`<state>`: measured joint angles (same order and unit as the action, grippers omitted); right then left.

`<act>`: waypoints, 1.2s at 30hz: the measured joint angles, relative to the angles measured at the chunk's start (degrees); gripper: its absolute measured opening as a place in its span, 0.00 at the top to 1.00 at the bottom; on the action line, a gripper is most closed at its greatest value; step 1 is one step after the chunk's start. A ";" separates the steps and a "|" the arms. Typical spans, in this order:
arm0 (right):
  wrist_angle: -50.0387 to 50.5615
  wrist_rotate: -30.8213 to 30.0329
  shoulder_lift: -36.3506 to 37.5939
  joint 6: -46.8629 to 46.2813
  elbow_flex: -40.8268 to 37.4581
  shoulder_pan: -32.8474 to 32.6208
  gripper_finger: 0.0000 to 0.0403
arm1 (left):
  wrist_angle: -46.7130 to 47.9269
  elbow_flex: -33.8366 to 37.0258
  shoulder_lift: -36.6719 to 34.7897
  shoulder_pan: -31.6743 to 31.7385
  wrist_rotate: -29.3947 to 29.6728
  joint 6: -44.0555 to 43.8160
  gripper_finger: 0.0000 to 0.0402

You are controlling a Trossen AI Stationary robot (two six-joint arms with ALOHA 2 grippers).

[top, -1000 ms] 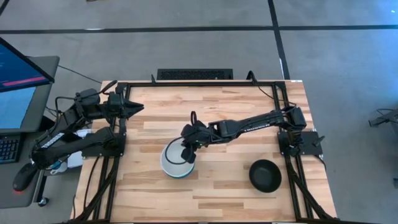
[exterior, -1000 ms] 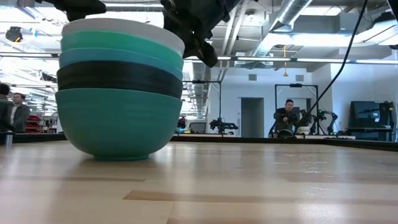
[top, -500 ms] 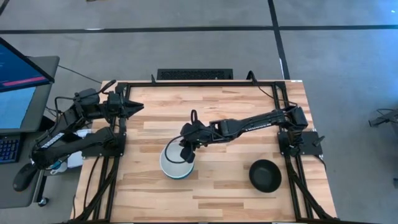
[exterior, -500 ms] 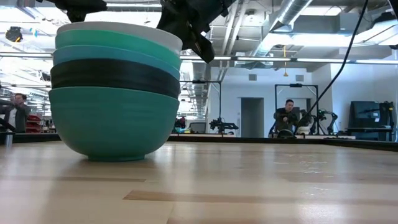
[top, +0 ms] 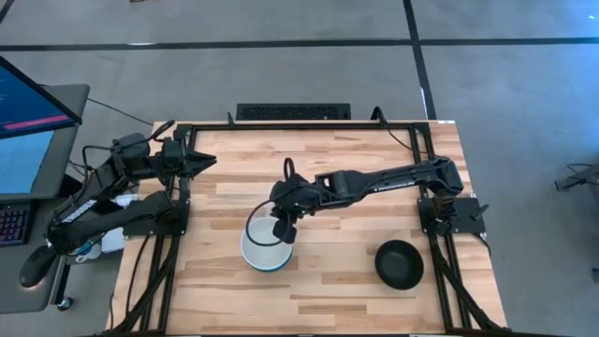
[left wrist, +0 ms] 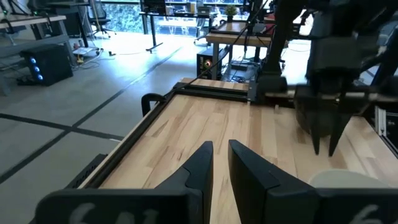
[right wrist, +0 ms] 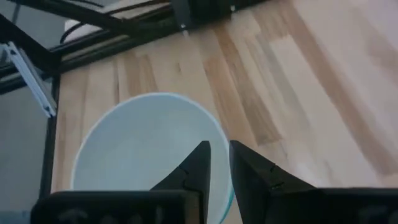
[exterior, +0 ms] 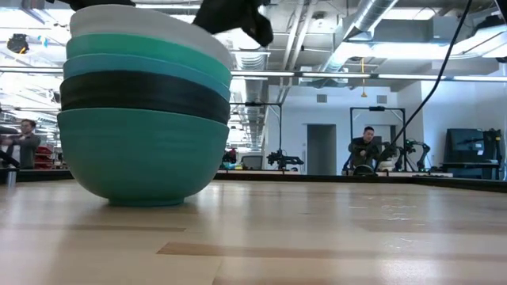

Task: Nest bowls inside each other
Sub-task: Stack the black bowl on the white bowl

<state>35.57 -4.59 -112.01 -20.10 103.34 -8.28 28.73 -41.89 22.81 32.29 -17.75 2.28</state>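
Stacked bowls (exterior: 146, 103): white on top, then teal, blue, black, teal at the base. Lone black bowl (top: 399, 263). Pale striped wood bench (top: 346, 281).

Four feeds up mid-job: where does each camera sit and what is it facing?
High: overhead, straight down; both arms, bowl stack, lone black bowl.
Low: table height, facing the room; stack, right gripper above.
Left wrist: parked left gripper looks across the table.
Right wrist: right gripper looks down on the white bowl.
All four show the stack.
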 joint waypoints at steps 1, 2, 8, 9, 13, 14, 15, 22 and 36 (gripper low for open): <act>0.90 -0.20 0.00 0.63 0.92 -0.06 0.80 | 0.00 0.02 0.00 -0.02 0.01 0.00 0.90; 1.92 -0.63 0.00 1.11 1.54 -0.14 0.80 | 0.02 0.02 0.00 0.00 0.01 0.00 0.90; 9.49 -4.74 0.00 2.31 2.48 -0.37 0.80 | 0.04 0.00 0.00 -0.01 -0.40 -0.03 0.90; 11.06 -4.80 0.00 2.23 2.48 -0.37 0.80 | 0.04 0.01 0.00 0.00 -0.59 -0.19 0.90; 15.63 -8.13 -0.04 2.80 2.46 -1.08 0.80 | 0.04 0.02 0.00 0.00 -1.34 -0.46 0.90; 15.86 -9.97 -0.04 3.44 2.46 -1.45 0.80 | 0.04 0.00 0.00 0.00 -1.34 -0.50 0.90; 16.39 -11.62 0.02 3.65 2.46 -1.77 0.80 | 0.04 0.01 0.00 0.00 -1.34 -0.63 0.90; 24.02 -16.42 3.59 0.61 2.39 -3.22 0.80 | 0.07 0.00 0.00 0.00 -1.54 -1.97 0.90; 26.31 -25.84 23.12 -16.71 -17.86 -11.17 0.80 | 0.02 0.01 0.00 -0.01 -1.65 -4.33 0.90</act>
<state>61.89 -30.43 -88.89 -36.81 85.48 -19.45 28.75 -41.87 22.81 32.28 -19.40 -2.05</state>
